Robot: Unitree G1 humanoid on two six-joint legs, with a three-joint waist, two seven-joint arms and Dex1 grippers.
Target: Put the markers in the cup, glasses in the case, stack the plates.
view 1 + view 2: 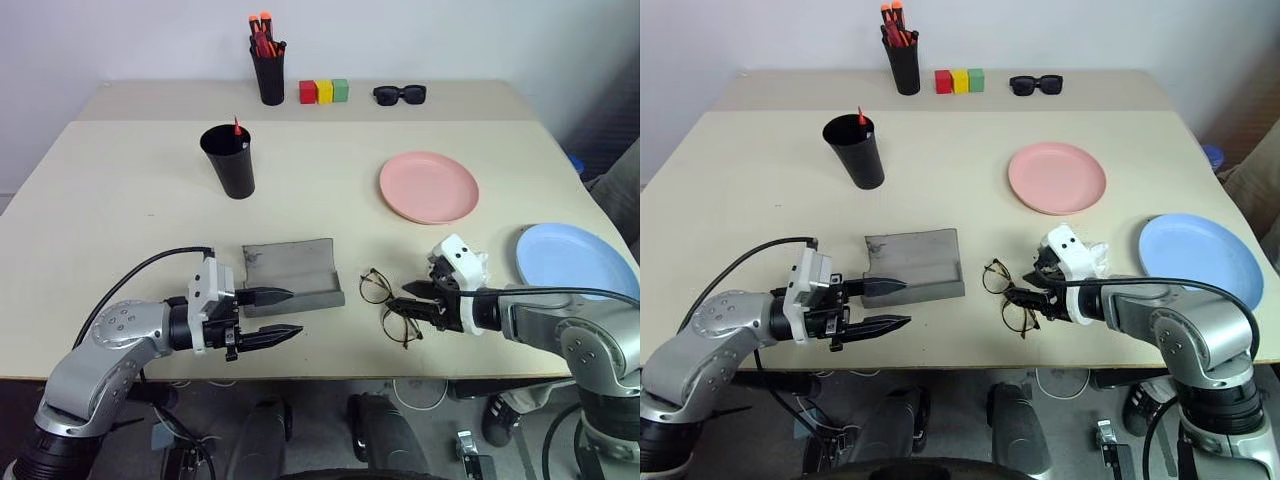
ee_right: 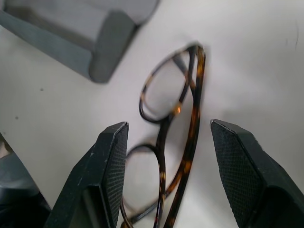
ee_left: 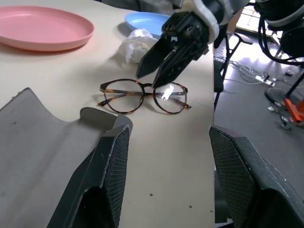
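Fingers of both grippers apart — right gripper straddles the glasses, case just beside.

My wrist view cuts off the glasses at the edge; the markers in the cup are mostly hidden.

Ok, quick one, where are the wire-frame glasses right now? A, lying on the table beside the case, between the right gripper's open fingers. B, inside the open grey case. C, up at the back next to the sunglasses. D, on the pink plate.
A: the glasses lie on the table beside the open case, with the right gripper open around them, its fingers on either side.
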